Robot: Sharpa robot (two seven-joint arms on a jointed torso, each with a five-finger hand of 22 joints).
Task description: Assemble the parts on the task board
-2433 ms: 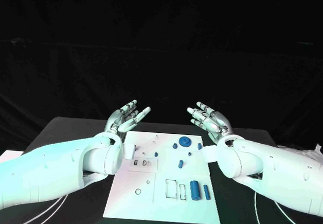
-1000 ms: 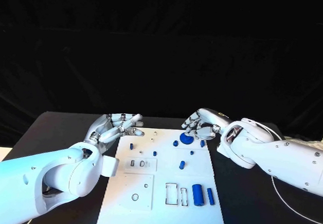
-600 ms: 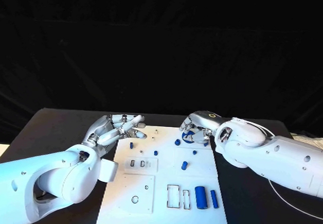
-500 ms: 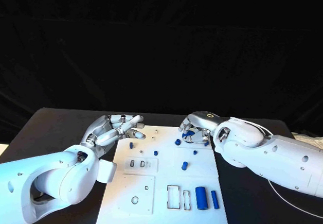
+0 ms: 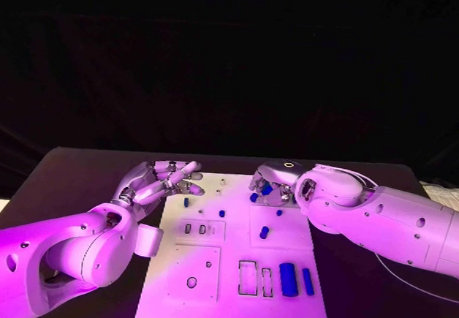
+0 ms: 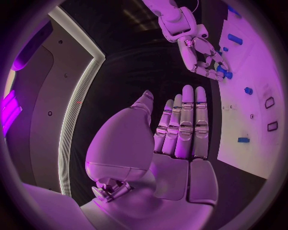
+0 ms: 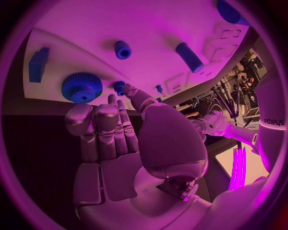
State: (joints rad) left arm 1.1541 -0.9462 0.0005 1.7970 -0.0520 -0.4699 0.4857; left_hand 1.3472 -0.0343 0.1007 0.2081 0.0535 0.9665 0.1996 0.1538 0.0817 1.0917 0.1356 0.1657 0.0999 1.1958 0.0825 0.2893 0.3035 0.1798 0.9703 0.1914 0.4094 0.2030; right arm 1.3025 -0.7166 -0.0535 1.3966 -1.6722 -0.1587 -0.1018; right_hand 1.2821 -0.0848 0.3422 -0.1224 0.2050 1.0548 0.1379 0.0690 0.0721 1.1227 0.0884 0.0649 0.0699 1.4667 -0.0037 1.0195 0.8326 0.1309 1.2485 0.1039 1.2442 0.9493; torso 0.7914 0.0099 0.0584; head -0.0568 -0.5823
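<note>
The white task board (image 5: 178, 302) lies in the middle of the table. My right hand (image 5: 271, 184) hangs over its far edge, fingers bent down around the blue gear (image 5: 265, 191) and holding nothing. The right wrist view shows that gear (image 7: 82, 87) just past the fingertips of the right hand (image 7: 114, 129), with a small knurled blue part (image 7: 120, 86) by the thumb. My left hand (image 5: 163, 182) hovers open at the board's far left corner, fingers straight in the left wrist view (image 6: 180, 129). Blue pegs (image 5: 264, 233) and two blue cylinders (image 5: 288, 279) lie on the board.
The black table (image 5: 81, 170) shows on both sides of the board. A pale cloth (image 5: 458, 195) lies at the table's right edge. A thin cable (image 5: 390, 276) runs under my right arm.
My right hand has swung in and lowered its fingers around the gear at the board's far edge. My left hand has moved sideways. The head camera has shifted.
</note>
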